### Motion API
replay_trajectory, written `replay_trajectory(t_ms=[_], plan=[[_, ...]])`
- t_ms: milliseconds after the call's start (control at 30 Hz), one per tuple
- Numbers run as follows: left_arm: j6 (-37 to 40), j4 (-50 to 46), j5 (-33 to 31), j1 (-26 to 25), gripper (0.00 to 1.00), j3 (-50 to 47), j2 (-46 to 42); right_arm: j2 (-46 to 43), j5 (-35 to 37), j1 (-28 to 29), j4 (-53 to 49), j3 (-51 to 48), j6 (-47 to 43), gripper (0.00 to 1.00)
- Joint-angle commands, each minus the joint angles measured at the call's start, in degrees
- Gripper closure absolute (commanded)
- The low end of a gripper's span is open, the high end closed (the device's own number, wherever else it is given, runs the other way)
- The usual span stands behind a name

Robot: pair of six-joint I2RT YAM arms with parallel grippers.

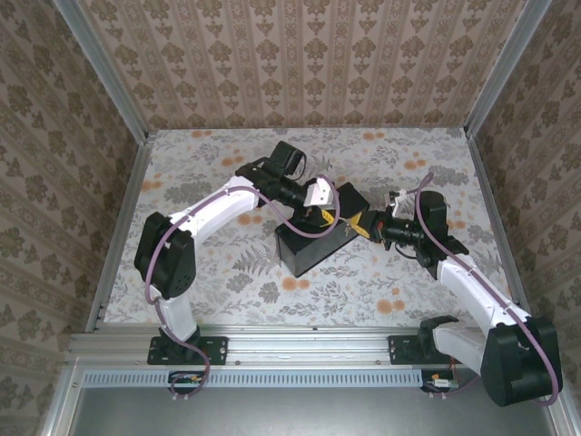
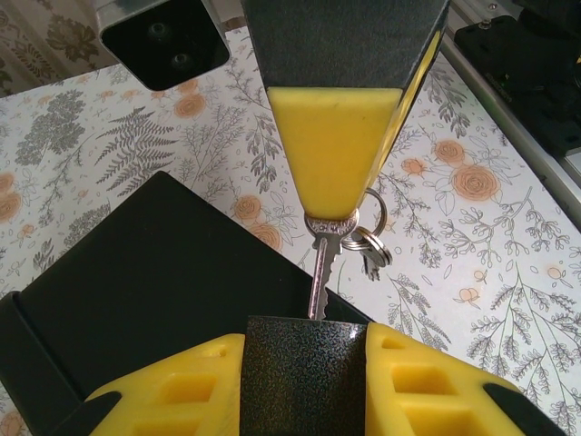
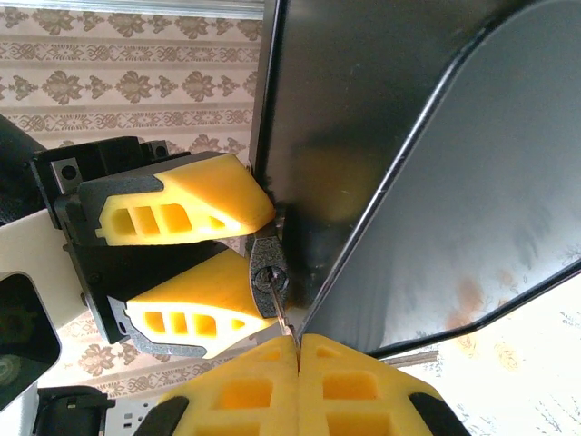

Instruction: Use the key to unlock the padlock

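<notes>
Clamping the padlock (image 2: 307,386) across its body, your left gripper (image 2: 306,338) is closed on it and turns the keyway end toward the right arm. The lock sits at mid-table, just beside the edge of the black box (image 2: 136,272). Whether it rests on the box cannot be told. The shackle is hidden.

Your right gripper (image 3: 298,350) is shut on the key (image 2: 318,272), pinching the bow between its pads. The blade runs straight to the padlock and its tip meets the keyway. Depth of entry cannot be confirmed.

Handling assessment:
- The padlock looks like rigid metal with a textured black coat, and is probably heavy for its size. It should not slip much, and the present hold on the body looks right for resisting twist.
- The key is thin, light, smooth metal. It could slide between the pads or bend if you load it off-axis. Hold the bow with its flats against the pads and turn about the blade's own line.
- The key ring (image 2: 368,243) hangs loose beside the bow and may snag.
</notes>
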Motion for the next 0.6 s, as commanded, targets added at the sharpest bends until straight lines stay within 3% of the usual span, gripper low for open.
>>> replay_trajectory(t_ms=[0, 567], plan=[[-0.49, -0.58, -0.03, 0.71, 0.74, -0.91, -1.32, 0.24, -0.49, 0.62, 2.08, -0.15, 0.47, 1.00], [-0.59, -0.04, -0.65, 0.91, 0.75, -1.60, -1.41, 0.03, -0.59, 0.03, 1.21, -0.11, -0.27, 1.00]])
